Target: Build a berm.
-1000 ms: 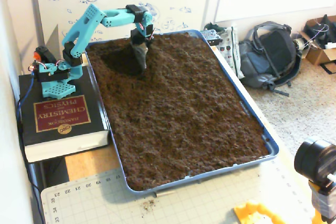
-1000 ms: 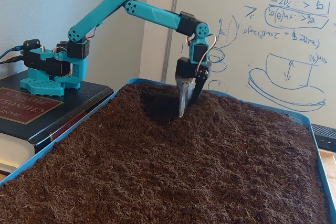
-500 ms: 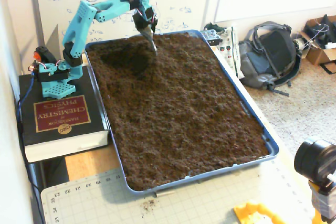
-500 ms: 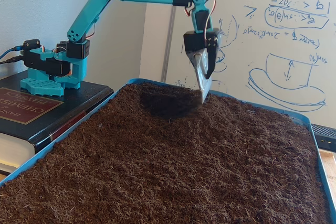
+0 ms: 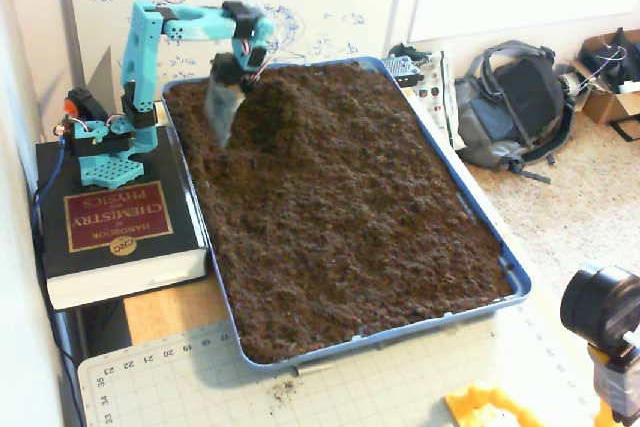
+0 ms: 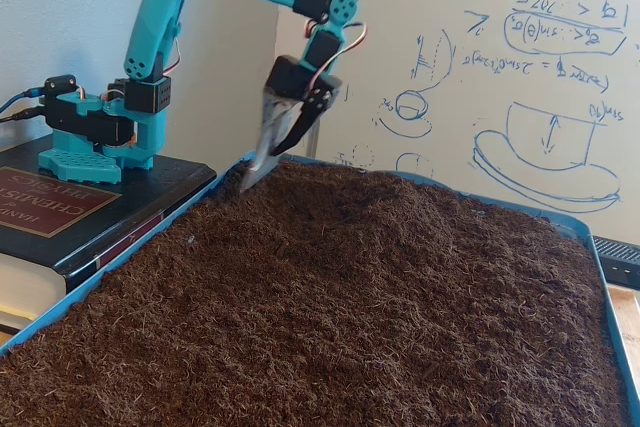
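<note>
Filling the tray (image 5: 515, 277), flat soil (image 5: 350, 207) lies nearest; farther back a low mound, the berm (image 5: 300, 97) barely begun, rises by the far rim. Well to its left hangs the gripper (image 5: 222, 112), blade-like fingers (image 6: 262, 152) seemingly together and empty, between scoops. Next: dig and heap inward. Only the low view shows clearance.

A whiteboard (image 6: 500, 77) with blue sketches covers the wall; a grey backpack (image 5: 515, 107) lies on the carpet (image 5: 590, 197).
</note>
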